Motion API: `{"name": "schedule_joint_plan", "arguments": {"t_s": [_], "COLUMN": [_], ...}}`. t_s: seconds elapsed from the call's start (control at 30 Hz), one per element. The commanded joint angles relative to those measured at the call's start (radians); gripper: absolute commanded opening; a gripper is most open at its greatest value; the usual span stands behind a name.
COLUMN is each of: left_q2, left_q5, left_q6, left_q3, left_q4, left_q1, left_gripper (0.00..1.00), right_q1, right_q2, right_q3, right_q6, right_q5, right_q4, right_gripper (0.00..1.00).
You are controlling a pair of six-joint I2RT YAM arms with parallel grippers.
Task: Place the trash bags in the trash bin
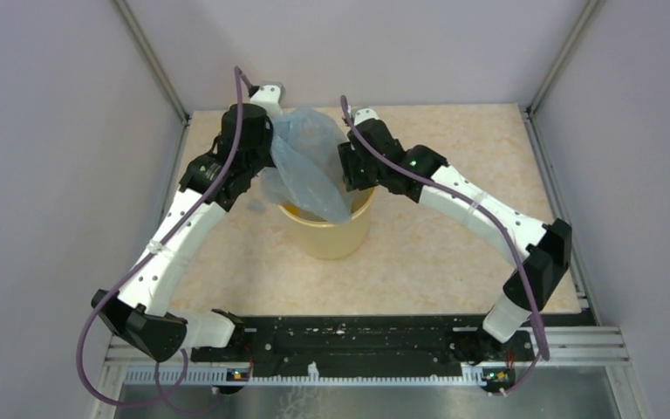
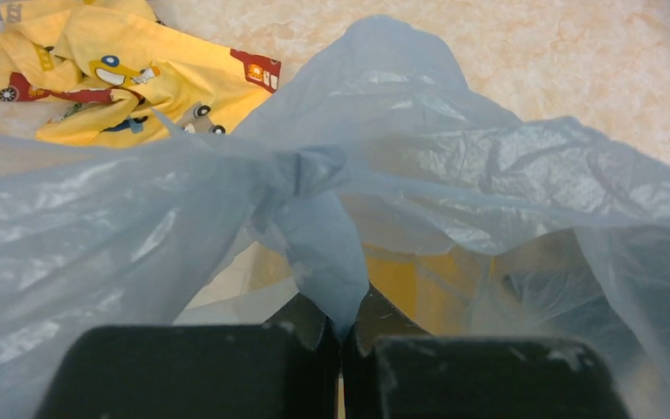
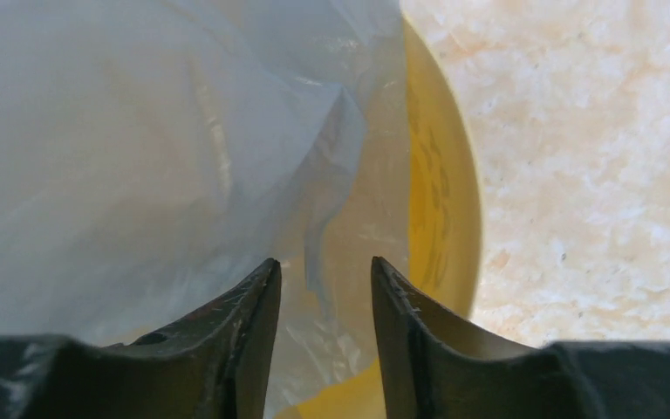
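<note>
Left side: the left gripper has its fingers pressed together on a twisted tail of the trash bag. The film rises from that seam to a knot-like bunch just beyond the fingertips, then spreads wide to both sides. Far beyond the fingers and to their left, a yellow cloth with red and grey vehicle prints lies crumpled on the counter, well apart from the bag.

Centre: the trash bin stands upright on the counter between the two grippers. The lower end of the bag hangs down into its mouth. The upper part stands above the rim, and a flap hangs outside the rim on the left gripper's side. The bin's yellow wall shows through the film just beyond the left fingers.

Right side: the right gripper has its fingers apart, poised over the bin's mouth. A fold of film shows in the gap between them; whether it touches either finger cannot be told. The bin's rim curves just to the right of these fingers.

Count: one bag, one bin, one cloth, two grippers.
</note>
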Motion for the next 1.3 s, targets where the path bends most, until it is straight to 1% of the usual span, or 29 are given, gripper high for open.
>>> {"name": "schedule_joint_plan", "arguments": {"t_s": [0.0, 0.13, 0.3, 0.33, 0.43, 0.5, 0.63, 0.77, 0.8, 0.87, 1.0, 1.1, 1.17, 1.27], "left_q2": [0.008, 0.007, 0.007, 0.007, 0.008, 0.007, 0.009, 0.012, 0.014, 0.017, 0.020, 0.024, 0.029, 0.042], "left_q5": [0.029, 0.034, 0.056, 0.062, 0.076, 0.083, 0.088, 0.098, 0.099, 0.095, 0.089, 0.075, 0.062, 0.035], "left_q6": [-0.015, -0.020, -0.026, -0.028, -0.035, -0.041, -0.046, -0.057, -0.059, -0.062, -0.067, -0.069, -0.071, -0.073], "left_q3": [-0.023, -0.040, -0.056, -0.060, -0.073, -0.078, -0.083, -0.096, -0.099, -0.103, -0.100, -0.088, -0.075, -0.054], "left_q4": [0.055, 0.063, 0.069, 0.072, 0.078, 0.080, 0.085, 0.093, 0.096, 0.098, 0.098, 0.097, 0.094, 0.089], "left_q1": [0.005, 0.005, 0.003, 0.003, 0.000, -0.004, -0.018, -0.033, -0.038, -0.051, -0.077, -0.106, -0.134, -0.180], "left_gripper": [0.00, 0.00, 0.00, 0.00, 0.00, 0.00, 0.00, 0.00, 0.00, 0.00, 0.00, 0.00, 0.00, 0.00], "right_q1": [-0.004, -0.003, -0.008, -0.023, -0.090, -0.113, -0.120, -0.120, -0.120, -0.120, -0.121, -0.120, -0.121, -0.122], "right_q2": [-0.132, -0.178, -0.216, -0.228, -0.255, -0.256, -0.220, -0.173, -0.165, -0.150, -0.122, -0.112, -0.104, -0.090], "right_q3": [0.069, 0.080, 0.060, 0.039, -0.046, -0.087, -0.115, -0.137, -0.143, -0.149, -0.120, -0.077, -0.043, -0.010], "right_q6": [0.014, 0.021, 0.038, 0.046, 0.084, 0.096, 0.104, 0.113, 0.113, 0.116, 0.107, 0.082, 0.058, 0.020], "right_q5": [-0.003, 0.012, 0.132, 0.130, 0.018, -0.016, -0.075, -0.081, -0.081, -0.080, -0.009, 0.048, 0.077, 0.095], "right_q4": [0.012, -0.007, -0.074, -0.071, -0.034, -0.012, 0.011, 0.017, 0.021, 0.017, -0.050, -0.114, -0.155, -0.199], "right_gripper": [0.48, 0.58, 0.64, 0.64, 0.63, 0.63, 0.61, 0.59, 0.57, 0.51, 0.20, 0.05, 0.00, 0.00]}}
